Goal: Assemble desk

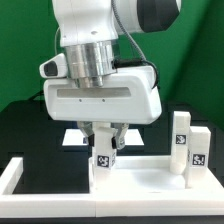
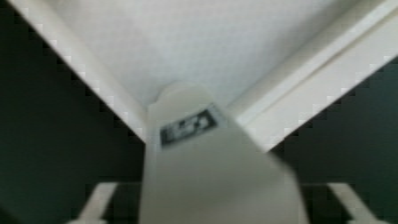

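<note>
Looks well along: the arm's fingers (image 1: 105,140) are pinching one short white plastic block leg (image 1: 102,165) upright over the flat white rectangular tabletop panel (image 1: 140,185) at the table's 6 o'clock, while two more tagged legs (image 1: 181,138) stand fitted at 3 o'clock.

Leg (image 1: 102,160) held in the gripper (image 1: 104,143), over tabletop (image 1: 140,182), two legs (image 1: 180,136) (image 1: 199,152) on tabletop at the gripper's exterior-view right
</note>
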`<control>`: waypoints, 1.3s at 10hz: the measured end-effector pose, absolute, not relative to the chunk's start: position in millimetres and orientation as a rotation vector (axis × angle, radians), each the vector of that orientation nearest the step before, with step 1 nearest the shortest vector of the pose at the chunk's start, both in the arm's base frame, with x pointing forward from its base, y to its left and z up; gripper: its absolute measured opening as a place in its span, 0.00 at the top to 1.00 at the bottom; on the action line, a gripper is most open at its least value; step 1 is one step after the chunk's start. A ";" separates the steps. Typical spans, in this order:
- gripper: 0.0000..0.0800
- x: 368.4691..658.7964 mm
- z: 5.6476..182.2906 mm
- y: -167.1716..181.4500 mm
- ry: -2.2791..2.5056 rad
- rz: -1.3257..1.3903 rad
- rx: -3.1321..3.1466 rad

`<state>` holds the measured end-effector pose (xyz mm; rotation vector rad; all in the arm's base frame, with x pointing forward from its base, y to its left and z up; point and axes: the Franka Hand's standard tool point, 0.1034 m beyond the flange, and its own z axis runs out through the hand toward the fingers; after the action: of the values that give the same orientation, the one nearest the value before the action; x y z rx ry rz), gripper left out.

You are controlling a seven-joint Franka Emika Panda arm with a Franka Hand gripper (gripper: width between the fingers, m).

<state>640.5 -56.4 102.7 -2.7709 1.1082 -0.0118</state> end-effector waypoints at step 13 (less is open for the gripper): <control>0.63 638.3 101.6 -62.6 2.451 0.140 -1.672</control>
<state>638.3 -62.6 101.6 -1.6720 2.4513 0.1399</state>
